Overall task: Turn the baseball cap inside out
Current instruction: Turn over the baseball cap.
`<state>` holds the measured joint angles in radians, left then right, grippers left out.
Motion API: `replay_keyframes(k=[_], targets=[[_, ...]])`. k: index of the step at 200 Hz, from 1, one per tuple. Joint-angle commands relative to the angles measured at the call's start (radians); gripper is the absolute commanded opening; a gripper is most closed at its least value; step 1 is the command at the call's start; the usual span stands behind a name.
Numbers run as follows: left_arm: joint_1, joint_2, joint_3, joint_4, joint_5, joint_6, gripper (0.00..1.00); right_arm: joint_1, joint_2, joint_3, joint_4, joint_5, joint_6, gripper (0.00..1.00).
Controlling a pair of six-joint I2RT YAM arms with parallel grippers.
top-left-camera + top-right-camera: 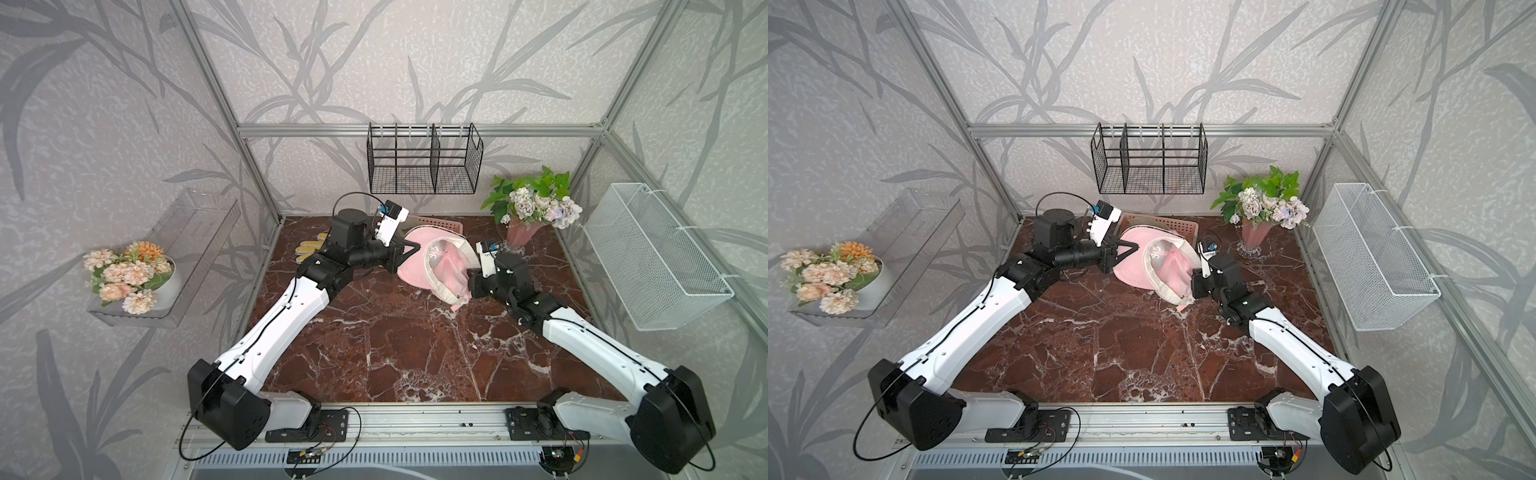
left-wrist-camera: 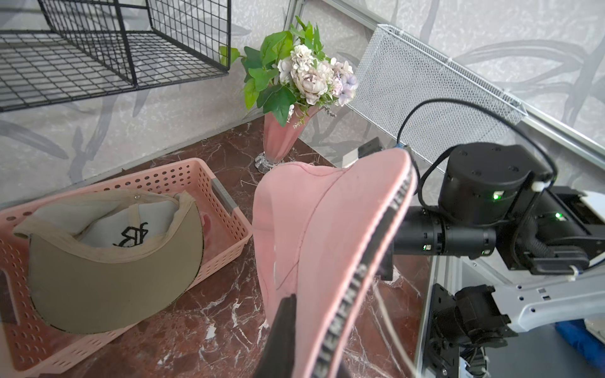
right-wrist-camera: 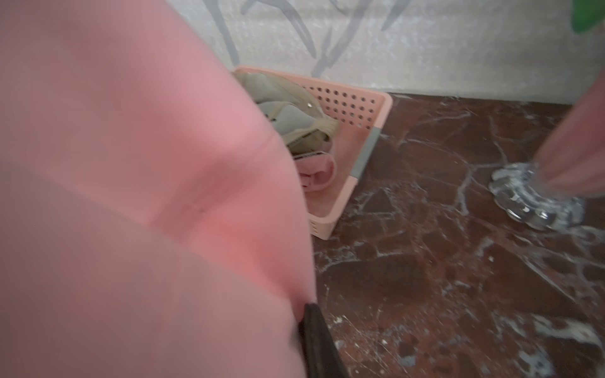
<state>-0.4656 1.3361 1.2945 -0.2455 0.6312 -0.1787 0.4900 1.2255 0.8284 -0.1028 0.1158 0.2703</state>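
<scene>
While the left tool (image 1: 415, 249) grips the brim of the pink baseball cap (image 1: 446, 266), the right tool (image 1: 470, 279) is tucked into the crown's fabric on the right side.
The cap is held up above the far middle of the marble worktop (image 1: 374, 353), just on the near side of a pink basket (image 2: 226, 209) holding a beige cap (image 2: 114, 271), and left of a vase (image 1: 521, 237) of flowers. The left tool's jaws are clamped tight on the brim edge, and the brim slants up away from them. The crown's pale rim faces upward in both top views. Of the right tool only one dark finger (image 3: 316, 340) shows, against blurred pink cloth, and the crown hides its tips from above, so I cannot tell whether it, though closed, has any hold.
</scene>
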Motion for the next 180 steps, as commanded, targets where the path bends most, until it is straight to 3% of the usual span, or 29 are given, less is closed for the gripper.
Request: replay_keyframes(k=[1,36,47,66,83,126,163,180], targets=[[0.004,-0.059,-0.002,0.195,-0.032,-0.118,0.00,-0.001,0.029,0.018,-0.162,0.224,0.098,0.13],[0.004,-0.045,-0.014,0.138,-0.103,-0.131,0.00,0.000,0.017,0.040,-0.178,0.206,0.112,0.16],[0.003,-0.039,-0.029,0.152,-0.105,-0.148,0.00,0.000,-0.008,0.035,-0.145,0.152,0.079,0.24],[0.001,-0.040,-0.054,0.172,-0.140,-0.210,0.00,0.000,-0.077,0.002,-0.056,0.066,0.008,0.50],[-0.002,-0.038,-0.066,0.169,-0.174,-0.244,0.00,0.000,-0.147,-0.022,0.007,0.045,-0.052,0.59],[-0.002,0.002,-0.021,0.089,-0.243,-0.317,0.00,0.000,-0.258,-0.038,0.042,-0.094,-0.253,0.64],[-0.004,0.029,0.011,0.091,-0.228,-0.370,0.00,0.042,-0.288,-0.052,0.032,-0.371,-0.403,0.64],[-0.003,0.035,0.021,0.093,-0.210,-0.382,0.00,0.112,-0.259,-0.048,0.031,-0.349,-0.477,0.64]])
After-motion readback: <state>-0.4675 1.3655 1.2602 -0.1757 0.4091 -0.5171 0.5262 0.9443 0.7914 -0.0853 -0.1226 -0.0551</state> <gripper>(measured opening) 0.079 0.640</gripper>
